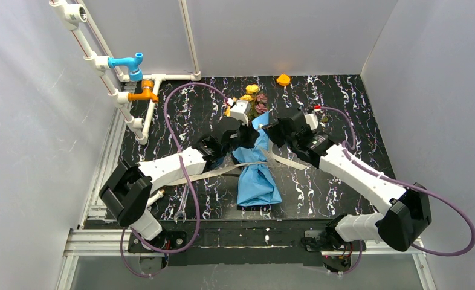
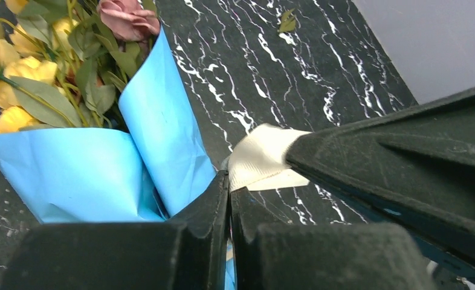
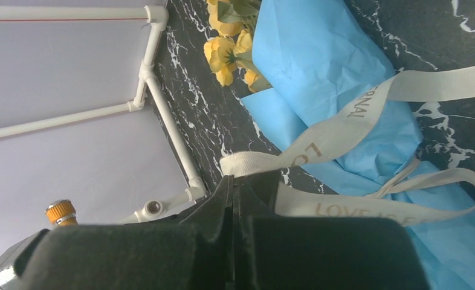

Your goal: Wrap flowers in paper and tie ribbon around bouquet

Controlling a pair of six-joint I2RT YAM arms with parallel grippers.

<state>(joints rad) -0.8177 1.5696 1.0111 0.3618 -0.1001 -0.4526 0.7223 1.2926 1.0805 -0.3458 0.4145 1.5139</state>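
**Both grippers meet on the ribbon above the wrapped bunch**

The black marbled table carries the bouquet at its middle. Its long axis runs near to far, with the wide, flared end of the blue paper toward the arms. The flowers spill out at the far end.

The ribbon crosses the paper roughly at right angles. One tail trails off to the near left and a shorter one to the near right, and no knot shows.

The right gripper is clenched on a fold of ribbon that sticks out past its tips. The left gripper has its jaws pressed together where the ribbon's edge meets them, so it appears to pinch the same stretch right beside the other arm's fingers.

Both arms are equally close, working just near of the blooms. The ribbon hangs between them toward the near side, so tightening likely means pulling apart, left and right, across the bouquet's length.
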